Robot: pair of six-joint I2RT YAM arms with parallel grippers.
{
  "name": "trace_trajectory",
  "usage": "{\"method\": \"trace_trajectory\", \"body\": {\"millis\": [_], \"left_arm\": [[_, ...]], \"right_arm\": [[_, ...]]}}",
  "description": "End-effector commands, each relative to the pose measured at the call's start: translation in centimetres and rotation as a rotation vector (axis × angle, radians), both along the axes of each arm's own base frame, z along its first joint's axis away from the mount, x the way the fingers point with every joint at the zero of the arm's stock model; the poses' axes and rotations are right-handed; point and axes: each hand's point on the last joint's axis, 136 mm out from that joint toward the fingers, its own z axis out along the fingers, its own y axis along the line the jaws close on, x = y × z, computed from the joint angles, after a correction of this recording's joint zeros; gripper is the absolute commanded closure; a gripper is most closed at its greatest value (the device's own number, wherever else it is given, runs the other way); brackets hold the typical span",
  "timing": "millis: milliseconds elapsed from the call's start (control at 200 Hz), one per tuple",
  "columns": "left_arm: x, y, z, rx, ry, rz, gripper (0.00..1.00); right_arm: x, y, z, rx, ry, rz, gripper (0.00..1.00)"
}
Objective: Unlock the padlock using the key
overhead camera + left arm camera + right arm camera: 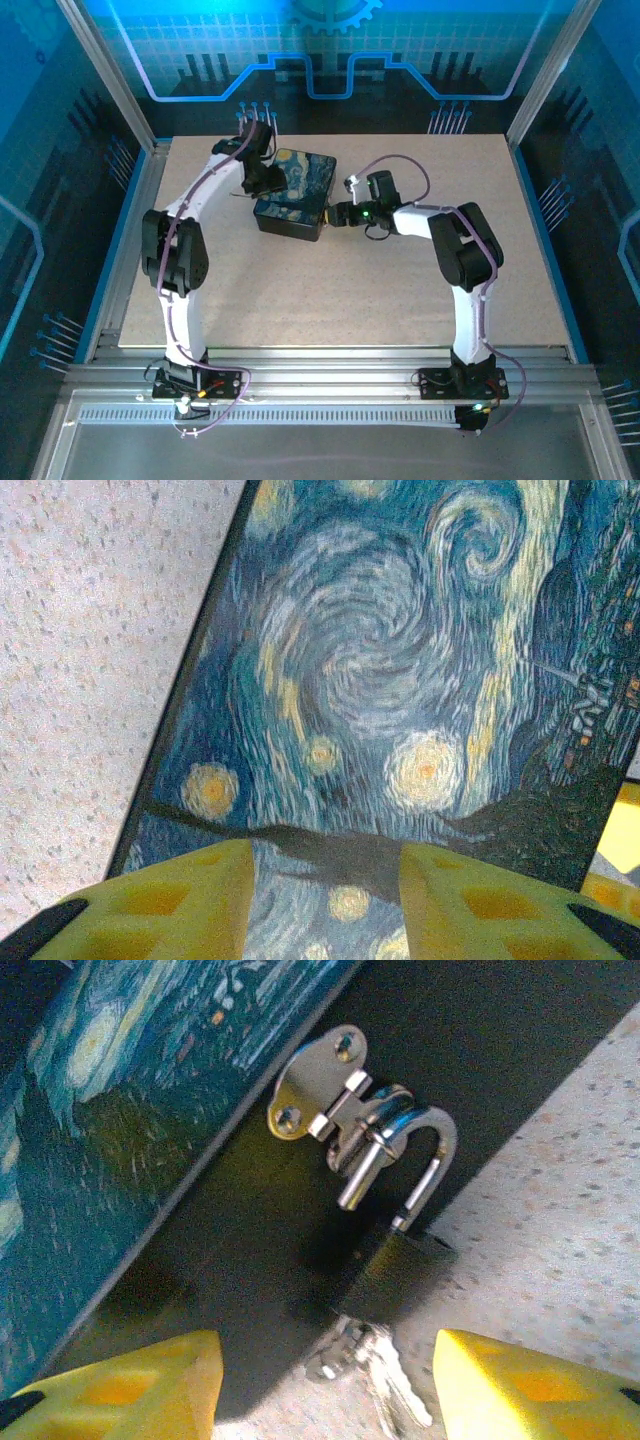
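Note:
The padlock hangs from a silvery hasp on the side of the box, its dark body resting on the table. One leg of its shackle ends free, outside the body. The key sticks out of the body's lower end, lying on the table. My right gripper is open just short of the key, a yellow finger on each side and neither touching it. My left gripper is open over the painted lid, with nothing between its fingers.
The dark box with the swirling blue-yellow lid sits at the middle back of the table. The left gripper is at its far left, the right gripper at its right side. Metal frame rails border the table.

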Motion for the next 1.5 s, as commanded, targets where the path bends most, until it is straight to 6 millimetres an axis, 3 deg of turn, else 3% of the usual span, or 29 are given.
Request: {"method": "trace_trajectory", "body": {"millis": [0,135,470,665,795,1020,1211,1281,1496], "left_arm": [[-0.5,0.4,0.2,0.055,0.032,-0.091,0.54],[-0.6,1.0,0.3,0.063,0.014,-0.07,0.5],[-0.4,3.1,1.1,0.063,-0.006,-0.019,0.43],[0.1,5.8,0.4,0.073,-0.007,0.028,0.42],[0.3,7.4,0.0,0.077,0.0,0.065,0.42],[1.7,7.6,0.3,0.096,-0.039,0.058,0.41],[2.4,7.3,-0.2,0.114,-0.035,0.018,0.38],[2.6,7.2,-0.5,0.12,-0.033,0.008,0.36],[3.0,7.2,-1.7,0.149,-0.018,-0.031,0.32]], "right_arm": [[-0.6,-1.0,3.5,-0.095,-0.114,0.14,0.4],[-1.5,0.5,5.5,-0.02,-0.115,0.244,0.39],[-6.9,9.7,5.8,0.062,-0.088,0.483,0.42],[-10.6,14.3,7.3,0.116,-0.112,0.579,0.42],[-10.2,12.7,6.4,0.037,-0.121,0.522,0.41],[-9.4,6.3,5.6,-0.133,-0.171,0.441,0.37],[-7.1,1.4,3.6,-0.369,-0.214,0.451,0.34],[-6.2,0.8,3.3,-0.413,-0.22,0.468,0.33],[-4.3,1.6,2.4,-0.488,-0.229,0.531,0.33]]}}
